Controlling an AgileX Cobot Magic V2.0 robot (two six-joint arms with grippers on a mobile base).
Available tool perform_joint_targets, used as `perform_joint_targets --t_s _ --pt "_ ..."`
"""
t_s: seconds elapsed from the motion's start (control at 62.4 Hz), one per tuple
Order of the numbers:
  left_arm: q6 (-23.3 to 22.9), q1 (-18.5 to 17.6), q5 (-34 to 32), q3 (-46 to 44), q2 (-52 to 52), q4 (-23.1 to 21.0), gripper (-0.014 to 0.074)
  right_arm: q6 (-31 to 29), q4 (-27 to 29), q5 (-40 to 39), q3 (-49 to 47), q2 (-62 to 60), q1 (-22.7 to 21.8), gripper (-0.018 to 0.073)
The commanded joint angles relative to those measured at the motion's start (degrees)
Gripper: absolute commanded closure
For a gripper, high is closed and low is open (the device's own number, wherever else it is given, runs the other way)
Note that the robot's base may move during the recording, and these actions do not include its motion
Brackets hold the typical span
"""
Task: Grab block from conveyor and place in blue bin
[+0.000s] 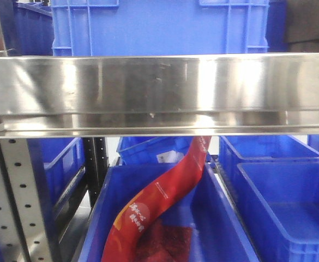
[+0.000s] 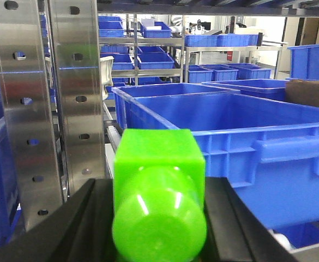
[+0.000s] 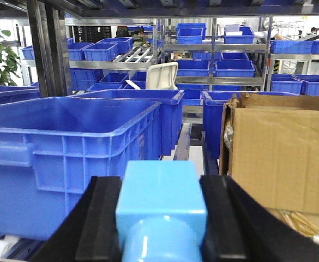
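Observation:
My left gripper [image 2: 159, 188] is shut on a bright green block [image 2: 158, 185], a cube with a round peg facing the camera, held between black fingers [image 2: 72, 224]. A large blue bin [image 2: 230, 142] stands just ahead and to the right of it. My right gripper [image 3: 162, 196] is shut on a light blue block [image 3: 160, 199] between black fingers [image 3: 96, 218]. A large blue bin [image 3: 66, 147] stands ahead on its left. The conveyor is partly in view. Neither gripper shows in the front view.
A steel shelf rail [image 1: 159, 90] crosses the front view; below it blue bins [image 1: 290, 207] and a red packet [image 1: 159, 202] in one. Perforated steel uprights [image 2: 44, 103] stand left of the left gripper. A cardboard box [image 3: 282, 153] stands right of the right gripper.

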Motion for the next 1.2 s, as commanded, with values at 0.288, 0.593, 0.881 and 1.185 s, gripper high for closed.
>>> perform_joint_targets --t_s 0.288,0.593,0.881,1.185 --pt "-0.11 -0.34 -1.06 -0.03 -0.18 0.07 0.0707 -0.25 -0.37 -1.07 0.12 -0.12 0.12 0.0721" --pt "-0.11 -0.34 -1.06 -0.03 -0.18 0.07 0.0707 -0.25 -0.37 -1.07 0.12 -0.12 0.12 0.0721" --pt "-0.11 -0.34 -1.06 -0.03 -0.18 0.07 0.0707 -0.25 -0.37 -1.07 0.12 -0.12 0.12 0.0721" --pt "-0.11 -0.34 -1.17 -0.03 -0.18 0.37 0.0707 -0.25 -0.37 -1.07 0.12 -0.12 0.12 0.0721"
